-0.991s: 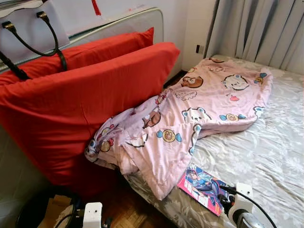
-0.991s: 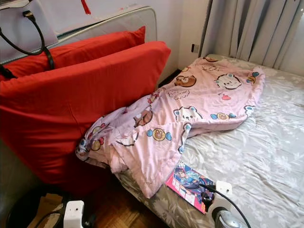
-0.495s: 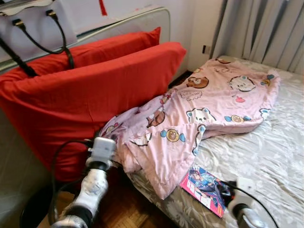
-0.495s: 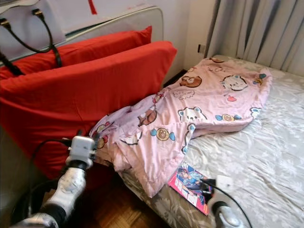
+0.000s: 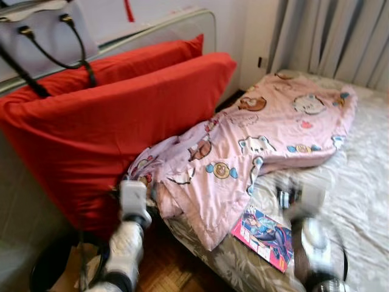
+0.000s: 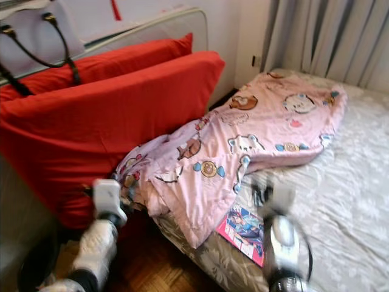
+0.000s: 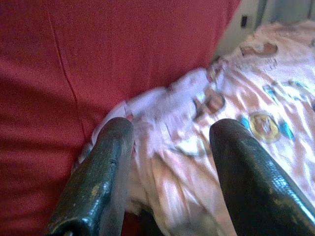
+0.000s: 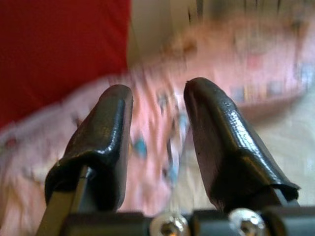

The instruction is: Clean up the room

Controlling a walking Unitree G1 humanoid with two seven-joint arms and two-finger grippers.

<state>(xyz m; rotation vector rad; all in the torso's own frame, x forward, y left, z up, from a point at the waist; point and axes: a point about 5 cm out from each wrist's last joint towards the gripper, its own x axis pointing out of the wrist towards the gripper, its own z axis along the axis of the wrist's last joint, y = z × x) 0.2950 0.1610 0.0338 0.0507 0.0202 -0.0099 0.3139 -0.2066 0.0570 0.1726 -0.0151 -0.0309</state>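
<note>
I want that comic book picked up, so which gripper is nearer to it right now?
The right gripper, open, is raised near the comic book on the bed. The left gripper, open, is farther off, at the pink blanket by the red cushion.

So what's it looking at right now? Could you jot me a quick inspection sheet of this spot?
Surface: bed with grey flowered sheet, wood floor beside it.
Job's things: pink blanket crumpled, one end hanging off the bed edge; comic flat near the edge.
Clutter: two red cushions leaning by the bed; handbag behind them.
Grippers: left gripper open, at the blanket's hanging end; right gripper open, raised over the bed near the comic, blurred.
Cables: black cable at the left arm.
Surroundings: curtains, wall socket, dark bin on the floor.
</note>
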